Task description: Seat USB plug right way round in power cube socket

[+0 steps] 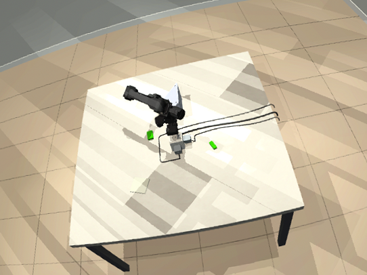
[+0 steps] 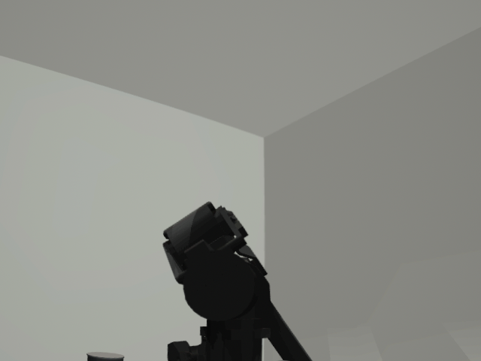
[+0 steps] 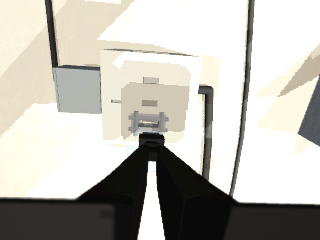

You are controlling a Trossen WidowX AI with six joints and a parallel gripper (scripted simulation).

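Observation:
The power cube (image 3: 112,125) is a pale block in the wrist view, with slots in its top face; in the top view it lies just in front of the arm's end. My gripper (image 3: 152,153) is shut on the black USB plug (image 3: 151,139), at the near edge of the cube's top face as the wrist view shows it. A grey bracket-like shape (image 3: 163,123) shows just beyond the plug. The plug's tip, its depth and which way round it faces are hidden. The arm hides the fingers in the top view.
A grey block (image 3: 78,90) (image 1: 186,138) adjoins the cube's side. Another grey plug block (image 1: 177,148) has a black cable (image 1: 159,150). More cables (image 1: 231,122) run right. Green blocks (image 1: 149,135) (image 1: 212,144) lie either side. A white panel (image 1: 176,96) stands behind the arm.

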